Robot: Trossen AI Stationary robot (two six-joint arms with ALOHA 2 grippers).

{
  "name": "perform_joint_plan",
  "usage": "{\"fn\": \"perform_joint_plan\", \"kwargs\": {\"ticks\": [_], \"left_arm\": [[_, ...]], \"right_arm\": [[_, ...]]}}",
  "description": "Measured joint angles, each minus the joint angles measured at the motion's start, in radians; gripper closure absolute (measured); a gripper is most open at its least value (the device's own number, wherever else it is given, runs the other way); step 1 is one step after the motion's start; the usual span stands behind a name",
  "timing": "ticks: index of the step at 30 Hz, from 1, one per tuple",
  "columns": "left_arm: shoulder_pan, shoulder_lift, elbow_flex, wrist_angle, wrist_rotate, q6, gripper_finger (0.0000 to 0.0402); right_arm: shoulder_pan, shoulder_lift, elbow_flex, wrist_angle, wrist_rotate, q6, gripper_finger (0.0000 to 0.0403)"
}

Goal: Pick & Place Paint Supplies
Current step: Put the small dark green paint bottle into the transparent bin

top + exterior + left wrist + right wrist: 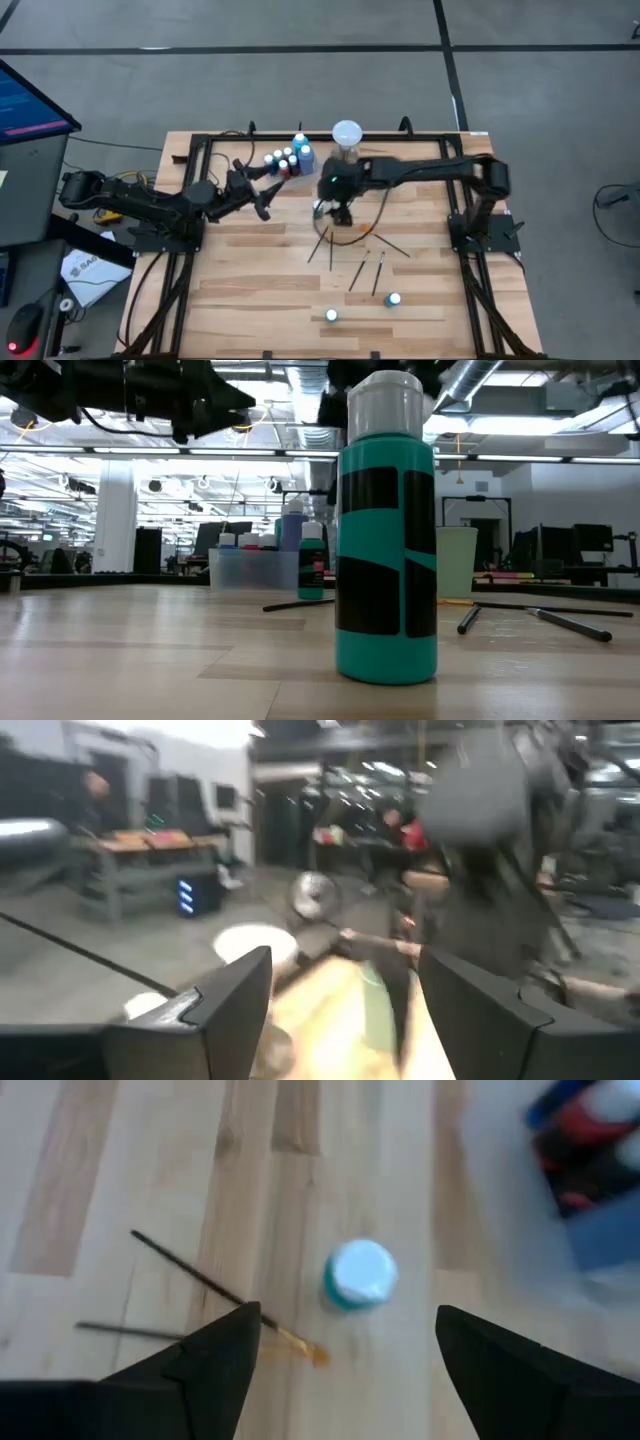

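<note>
A green paint bottle with a white cap (360,1275) stands upright on the wood table. My right gripper (347,1315) hangs open above it, fingers on either side and clear of it; the high view places it mid-table (338,212). Several bottles (288,160) stand in a clear bin at the far side. Two bottles (332,315) (394,299) stand near the front edge; one of them is the teal bottle (386,540) that looms in the low view. Thin brushes (355,270) lie flat between them. My left gripper (262,203) is moving, open, raised left of the bin.
A white globe on a clear base (346,133) stands at the far edge, right of the bin (255,565). Two brushes (200,1280) lie crossed close to the green bottle. A black frame (190,200) borders the table.
</note>
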Motion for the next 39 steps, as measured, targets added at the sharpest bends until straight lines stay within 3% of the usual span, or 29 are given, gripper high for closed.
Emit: {"fn": "perform_joint_plan", "kwargs": {"ticks": [7,17,28,39], "left_arm": [[0.032,0.081,0.003,-0.079,0.246,-0.090,0.0152],[0.129,0.416,0.174,-0.078,0.445,-0.050,0.0140],[0.151,0.631,0.258,-0.076,0.547,-0.047,0.0137],[0.151,0.695,0.261,-0.077,0.495,-0.051,0.0139]], "right_arm": [[-0.004,-0.252,0.000,-0.172,0.000,0.062,0.0106],[0.068,-0.472,0.000,-0.243,0.000,0.236,0.0106],[0.158,-0.532,-0.001,-0.259,0.004,0.337,0.0106],[0.202,-0.525,-0.002,-0.259,0.005,0.345,0.0106]]}}
